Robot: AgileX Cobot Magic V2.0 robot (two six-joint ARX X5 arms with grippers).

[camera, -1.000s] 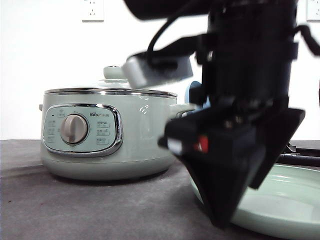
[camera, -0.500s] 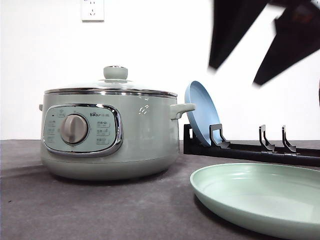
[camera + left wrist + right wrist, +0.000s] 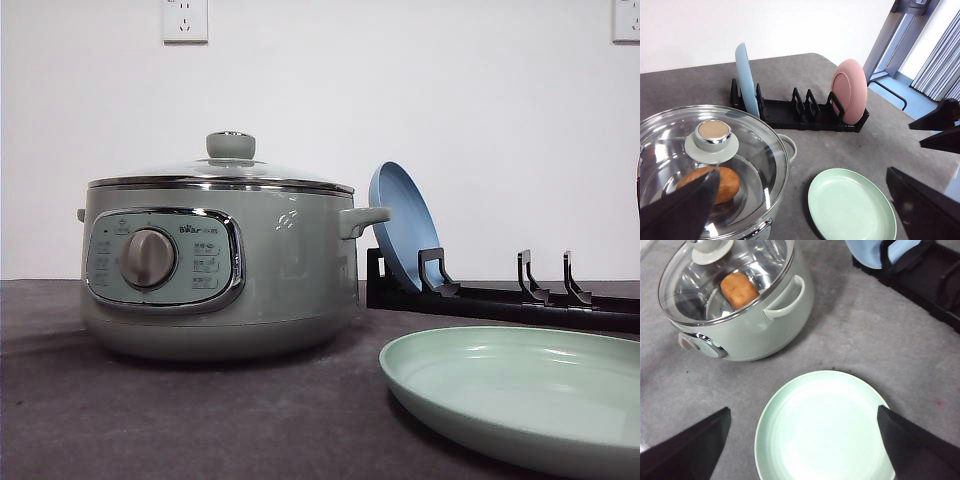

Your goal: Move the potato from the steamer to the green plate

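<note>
The steamer stands at the table's left with its glass lid on, green knob on top. Through the lid I see the orange-brown potato lying inside, also the potato in the left wrist view. The green plate lies bare on the table to the steamer's right. My right gripper hangs open high above the green plate, holding nothing. My left gripper is open too, up above the steamer's lid and its right rim.
A black dish rack runs behind the plate, holding an upright blue plate and, farther along, a pink plate. The steamer's side handle sticks out toward the rack. Grey table surrounds the green plate.
In the front view, the dark arm and gripper that blocked the right half a second ago has risen and left the frame. Steamer, lid and plates have not moved.
</note>
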